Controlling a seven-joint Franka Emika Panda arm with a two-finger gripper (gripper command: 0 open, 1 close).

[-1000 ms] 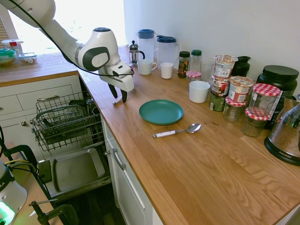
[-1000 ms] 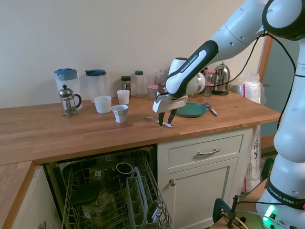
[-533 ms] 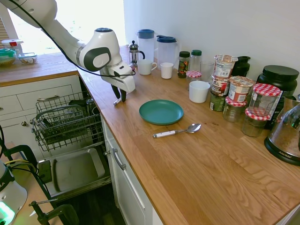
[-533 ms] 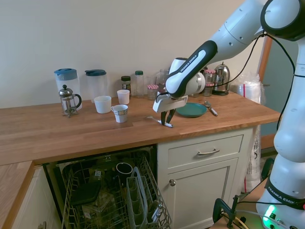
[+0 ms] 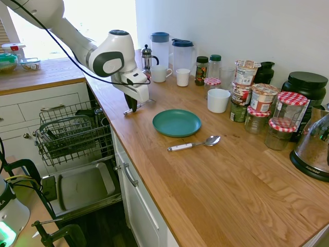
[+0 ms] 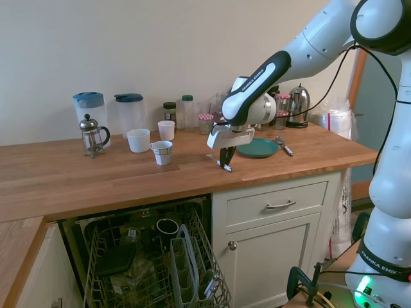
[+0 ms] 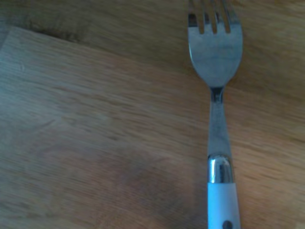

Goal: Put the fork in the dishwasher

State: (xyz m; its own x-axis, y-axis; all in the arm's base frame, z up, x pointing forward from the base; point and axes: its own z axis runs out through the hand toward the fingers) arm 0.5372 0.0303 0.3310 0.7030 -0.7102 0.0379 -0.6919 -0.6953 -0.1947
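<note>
On the wooden counter (image 5: 216, 175), near its front edge above the dishwasher (image 6: 154, 263): the fork (image 7: 217, 119), lying flat, the gripper (image 5: 132, 106) lowered onto its handle. The first exterior view shows the dark fingers close together around the handle, apparently pinching it; the second shows the handle end poking out beneath them. Only the wrist view shows the tines and a pale handle. Beside it: teal plate (image 5: 177, 122), white-handled spoon (image 5: 194, 144). Only the second exterior view shows the rack (image 6: 148, 269) holding dishes.
</note>
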